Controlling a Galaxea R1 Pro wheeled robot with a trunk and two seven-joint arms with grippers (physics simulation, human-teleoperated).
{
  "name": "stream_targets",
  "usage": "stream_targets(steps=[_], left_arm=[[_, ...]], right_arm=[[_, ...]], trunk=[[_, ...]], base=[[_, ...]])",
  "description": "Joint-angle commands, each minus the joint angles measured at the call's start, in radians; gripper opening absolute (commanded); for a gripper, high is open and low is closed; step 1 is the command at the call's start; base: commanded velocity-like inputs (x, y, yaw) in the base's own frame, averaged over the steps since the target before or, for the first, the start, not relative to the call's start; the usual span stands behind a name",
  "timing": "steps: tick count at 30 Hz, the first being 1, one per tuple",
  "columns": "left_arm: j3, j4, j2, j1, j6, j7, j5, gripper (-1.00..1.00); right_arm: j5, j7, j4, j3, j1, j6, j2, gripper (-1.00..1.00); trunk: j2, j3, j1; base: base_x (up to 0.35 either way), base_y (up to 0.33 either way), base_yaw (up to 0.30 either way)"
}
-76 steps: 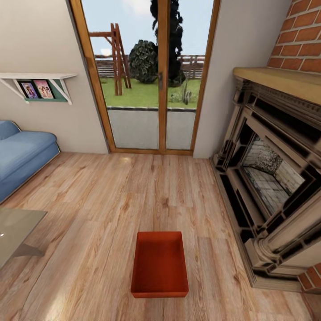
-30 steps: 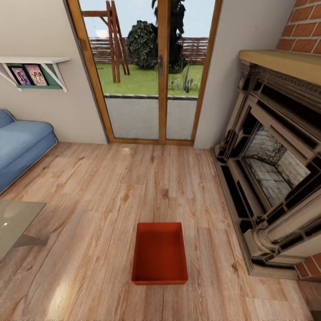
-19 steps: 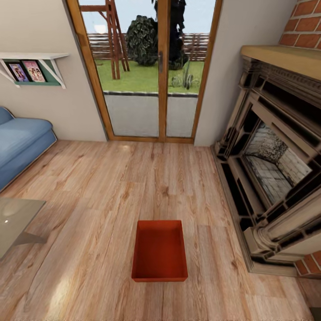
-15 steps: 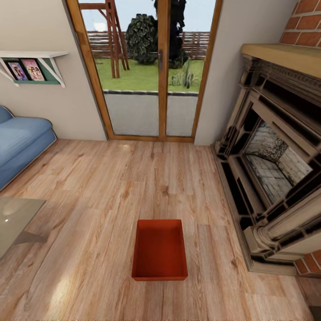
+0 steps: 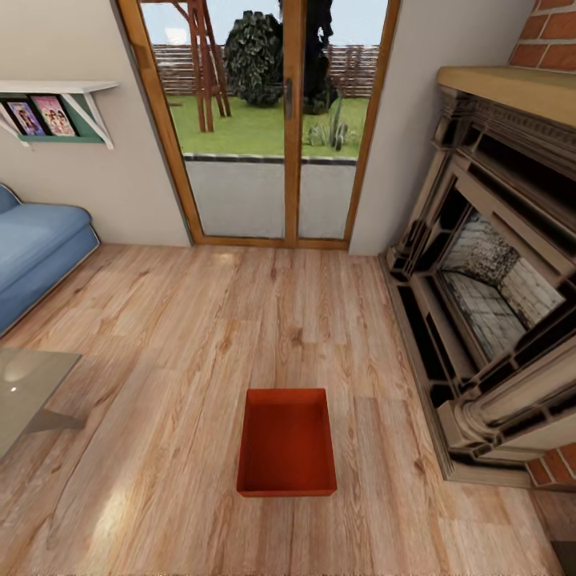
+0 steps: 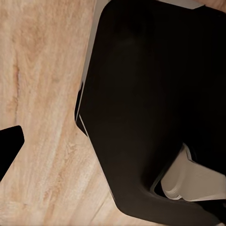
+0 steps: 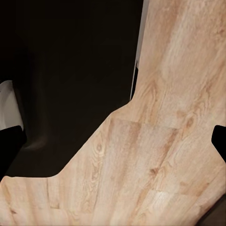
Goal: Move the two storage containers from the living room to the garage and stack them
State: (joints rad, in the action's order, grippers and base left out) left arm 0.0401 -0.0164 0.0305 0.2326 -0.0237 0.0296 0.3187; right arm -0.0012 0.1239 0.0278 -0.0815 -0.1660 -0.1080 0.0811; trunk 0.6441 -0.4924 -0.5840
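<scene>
One orange-red storage container (image 5: 286,442) sits open and empty on the light wood plank floor of the living room, low in the middle of the head view, its long side pointing toward the glass doors. The left gripper (image 6: 113,141) hangs over the wood planks beside the robot's black base, one dark fingertip (image 6: 9,146) showing at the picture's edge. In the right wrist view the right gripper (image 7: 113,141) is open, its fingertips (image 7: 219,141) far apart over bare planks. Neither gripper holds anything.
An ornate stone fireplace (image 5: 488,320) runs along the right. A blue sofa (image 5: 36,248) and a glass table corner (image 5: 28,392) stand at the left. Wood-framed glass doors (image 5: 272,160) close the far wall. A wall shelf (image 5: 56,104) holds pictures.
The whole head view has shifted: doors and fireplace sit a little higher and nearer, so the camera moved. The container lies where it was on the floor.
</scene>
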Motion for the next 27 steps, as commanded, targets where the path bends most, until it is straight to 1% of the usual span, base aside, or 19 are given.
stream_targets(steps=[1,27], left_arm=[[0.005,0.001,0.0,0.001,-0.002,0.003,0.008,1.0],[0.005,0.001,0.0,0.001,-0.003,0.003,0.008,1.0]], right_arm=[[0.0,0.002,0.003,-0.008,-0.001,-0.006,0.0,1.0],[0.0,0.001,0.003,-0.007,-0.001,-0.006,0.0,1.0]], trunk=[[0.001,-0.003,0.0],[0.001,-0.044,0.0]], base=[[0.0,0.0,0.0],[0.0,0.0,0.0]])
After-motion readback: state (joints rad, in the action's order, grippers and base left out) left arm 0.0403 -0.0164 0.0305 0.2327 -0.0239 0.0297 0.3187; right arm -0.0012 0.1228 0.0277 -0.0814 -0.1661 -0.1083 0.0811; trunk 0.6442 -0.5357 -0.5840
